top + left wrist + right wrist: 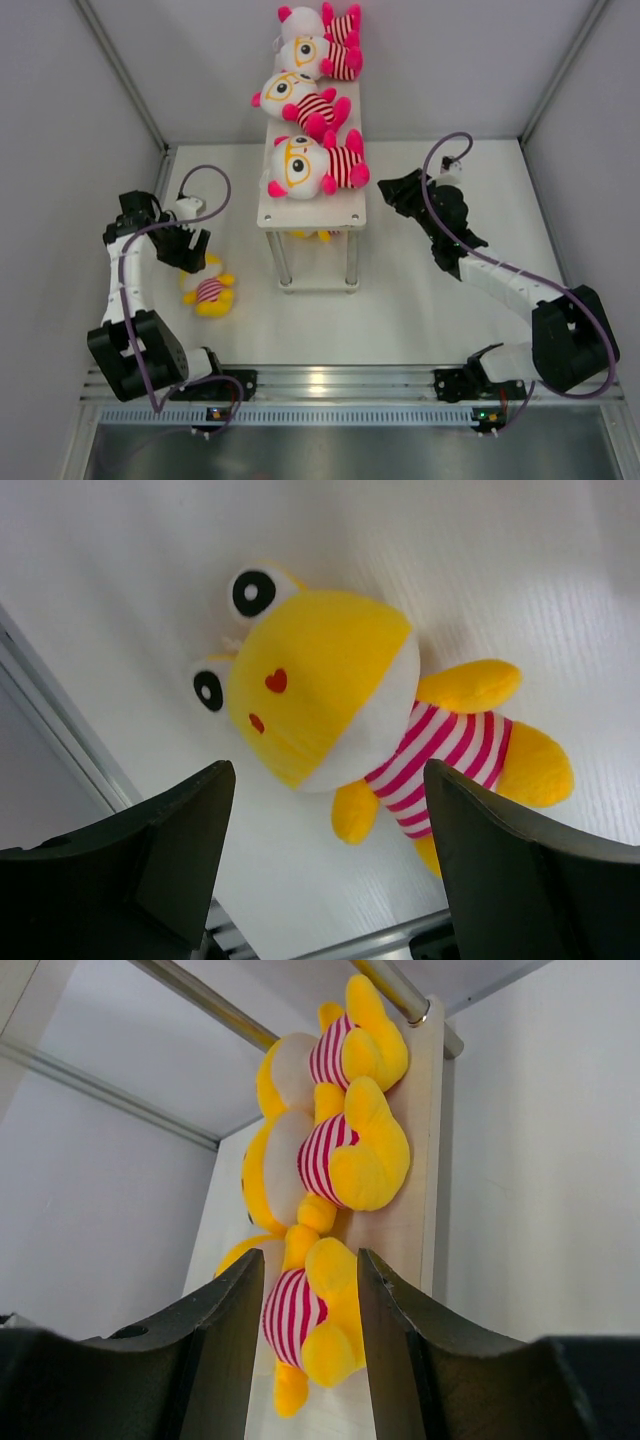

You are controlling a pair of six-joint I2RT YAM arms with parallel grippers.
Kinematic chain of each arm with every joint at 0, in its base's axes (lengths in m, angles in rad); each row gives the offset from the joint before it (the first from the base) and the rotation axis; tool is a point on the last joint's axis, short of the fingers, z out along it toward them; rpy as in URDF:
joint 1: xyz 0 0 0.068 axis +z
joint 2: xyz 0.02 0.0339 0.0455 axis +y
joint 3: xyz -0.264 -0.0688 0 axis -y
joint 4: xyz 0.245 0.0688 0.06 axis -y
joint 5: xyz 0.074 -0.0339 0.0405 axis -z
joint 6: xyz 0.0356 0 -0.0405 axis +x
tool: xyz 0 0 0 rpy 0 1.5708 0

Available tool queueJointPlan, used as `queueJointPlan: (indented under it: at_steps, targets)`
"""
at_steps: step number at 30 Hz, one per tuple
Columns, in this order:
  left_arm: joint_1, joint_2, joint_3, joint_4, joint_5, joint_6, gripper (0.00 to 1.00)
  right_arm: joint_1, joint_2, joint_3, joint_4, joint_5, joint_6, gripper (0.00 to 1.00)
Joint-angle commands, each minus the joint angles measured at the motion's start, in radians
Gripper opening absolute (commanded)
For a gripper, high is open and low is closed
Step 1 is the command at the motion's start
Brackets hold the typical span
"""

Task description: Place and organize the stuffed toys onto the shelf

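The task looks most of the way done, with one toy plainly left. The left gripper (325,780) hangs with its fingers spread wide and nothing between them. Just beyond its fingertips, in line with the gap, a yellow toy (330,700) in a pink-and-white striped shirt lies on its back on the table (420,290), face up. It is the only toy off the shelf (300,213), which stands off to that gripper's side, near but apart. On the top board four white-headed toys (300,100) lie in a row, one behind the other. The right gripper (310,1260) hovers beside the shelf with its jaws partly apart. Straight ahead of its fingers three yellow toys (350,1150) lie side by side on the lower board (420,1210), and the nearest shows through the gap. The top view shows this gripper clear of the shelf, so I judge it pinches nothing. What remains, by my reading, is to close on the loose yellow toy, carry it to the shelf, and tidy the rows.
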Motion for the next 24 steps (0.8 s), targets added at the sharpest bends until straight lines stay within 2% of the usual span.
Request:
queueJointPlan:
  at_steps: [1,6,9,10,11,12,13,15,16,17,21,22,24]
  targets:
    - [0.0,0.056,0.078,-0.001,0.151,0.103,0.82,-0.038,-0.018,-0.005,0.043,-0.082,-0.04,0.43]
    - [-0.002,0.162,0.048,-0.018,0.089,0.19,0.81,-0.091,-0.018,-0.002,0.013,-0.219,-0.057,0.44]
    - [-0.003,0.173,0.006,-0.067,0.128,0.25,0.81,-0.103,-0.038,0.008,-0.013,-0.227,-0.095,0.44]
    - [-0.005,0.173,-0.003,-0.065,0.131,0.253,0.77,-0.103,-0.042,0.012,-0.028,-0.224,-0.106,0.44]
    - [-0.006,0.173,-0.014,-0.065,0.132,0.262,0.72,-0.104,-0.048,0.016,-0.033,-0.222,-0.121,0.44]
    - [-0.011,0.173,-0.03,-0.065,0.134,0.265,0.62,-0.103,-0.053,0.019,-0.037,-0.222,-0.126,0.44]
    - [-0.009,0.175,-0.037,-0.067,0.135,0.262,0.42,-0.103,-0.054,0.024,-0.046,-0.222,-0.131,0.45]
    - [-0.011,0.187,-0.035,-0.064,0.137,0.236,0.19,-0.104,-0.056,0.031,-0.048,-0.231,-0.138,0.44]
    - [-0.011,0.194,-0.026,-0.062,0.145,0.197,0.08,-0.103,-0.053,0.033,-0.045,-0.236,-0.138,0.44]
    - [-0.009,0.207,-0.011,-0.061,0.155,0.16,0.06,-0.103,-0.047,0.036,-0.042,-0.241,-0.137,0.44]
    - [-0.009,0.198,0.106,0.022,0.215,-0.113,0.04,-0.1,0.007,0.051,-0.007,-0.32,-0.116,0.44]
    - [-0.008,0.188,0.12,0.075,0.236,-0.235,0.04,-0.098,0.014,0.056,0.007,-0.336,-0.111,0.44]
    - [-0.008,0.156,0.141,0.129,0.249,-0.349,0.04,-0.082,0.034,0.062,0.064,-0.375,-0.103,0.44]
